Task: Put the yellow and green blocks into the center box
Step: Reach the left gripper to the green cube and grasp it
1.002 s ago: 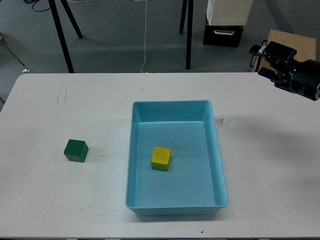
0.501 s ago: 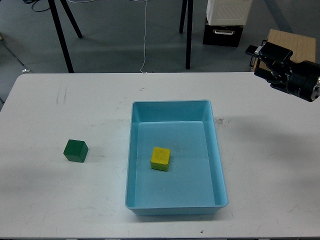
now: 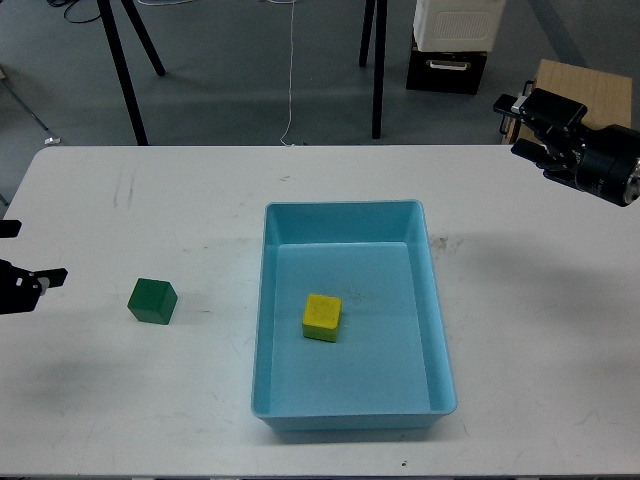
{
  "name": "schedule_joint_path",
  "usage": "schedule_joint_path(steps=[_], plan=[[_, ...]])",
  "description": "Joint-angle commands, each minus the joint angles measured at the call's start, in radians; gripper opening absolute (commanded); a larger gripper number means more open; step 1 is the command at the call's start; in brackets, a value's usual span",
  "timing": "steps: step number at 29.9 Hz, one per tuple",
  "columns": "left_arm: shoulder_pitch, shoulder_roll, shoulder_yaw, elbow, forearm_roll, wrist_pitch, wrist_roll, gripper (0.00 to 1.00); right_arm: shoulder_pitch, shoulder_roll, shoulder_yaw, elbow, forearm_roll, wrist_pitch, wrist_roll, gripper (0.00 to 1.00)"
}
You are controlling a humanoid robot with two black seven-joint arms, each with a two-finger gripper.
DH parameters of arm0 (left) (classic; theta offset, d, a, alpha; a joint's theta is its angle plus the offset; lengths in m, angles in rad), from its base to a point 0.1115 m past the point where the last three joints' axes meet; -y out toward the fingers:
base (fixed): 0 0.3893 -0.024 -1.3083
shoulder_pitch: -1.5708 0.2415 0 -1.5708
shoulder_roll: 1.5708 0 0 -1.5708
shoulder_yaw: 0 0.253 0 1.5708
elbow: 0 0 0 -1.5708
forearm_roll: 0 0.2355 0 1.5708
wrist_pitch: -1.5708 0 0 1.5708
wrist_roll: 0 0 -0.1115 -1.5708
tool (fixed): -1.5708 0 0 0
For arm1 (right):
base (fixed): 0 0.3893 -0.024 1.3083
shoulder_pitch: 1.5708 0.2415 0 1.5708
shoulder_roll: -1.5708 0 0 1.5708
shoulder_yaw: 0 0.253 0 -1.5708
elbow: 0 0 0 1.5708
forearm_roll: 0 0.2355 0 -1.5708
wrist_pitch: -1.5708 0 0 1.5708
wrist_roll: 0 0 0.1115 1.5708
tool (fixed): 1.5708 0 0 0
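Observation:
A yellow block (image 3: 322,316) lies inside the light blue box (image 3: 435,300) at the table's centre. A green block (image 3: 152,300) sits on the white table left of the box. My left gripper (image 3: 32,252) has come in at the left edge, open and empty, a short way left of the green block and not touching it. My right gripper (image 3: 522,124) is raised beyond the table's far right corner, its two fingers apart and empty, well away from both blocks.
The white table (image 3: 130,400) carries only the box and the green block. Beyond its far edge are black stand legs (image 3: 122,70), a white and black case (image 3: 452,40) on the floor and a wooden box (image 3: 585,90).
My left gripper has entered from the left edge; it was out of view before. My right gripper has shifted only slightly. The blocks and box have not moved.

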Motion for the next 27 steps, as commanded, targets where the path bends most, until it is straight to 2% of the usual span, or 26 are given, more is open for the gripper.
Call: schedule_joint_path(steps=[1, 13, 18, 27], plan=[[-0.004, -0.048, 0.000, 0.000, 0.069, -0.012, 0.000, 1.00, 0.005, -0.034, 0.041, 0.000, 0.007, -0.001, 0.000, 0.99], [0.007, -0.100, 0.035, 0.000, 0.116, -0.021, 0.000, 1.00, 0.025, -0.220, 0.284, -0.038, 0.056, 0.002, -0.005, 0.99], [-0.001, -0.123, 0.048, 0.008, 0.155, -0.016, 0.000, 1.00, 0.165, -0.258, 0.234, -0.058, 0.143, 0.028, -0.009, 0.99], [-0.041, -0.183, 0.049, 0.072, 0.155, -0.013, 0.000, 1.00, 0.175, -0.258, 0.163, -0.049, 0.203, 0.037, -0.009, 0.99]])
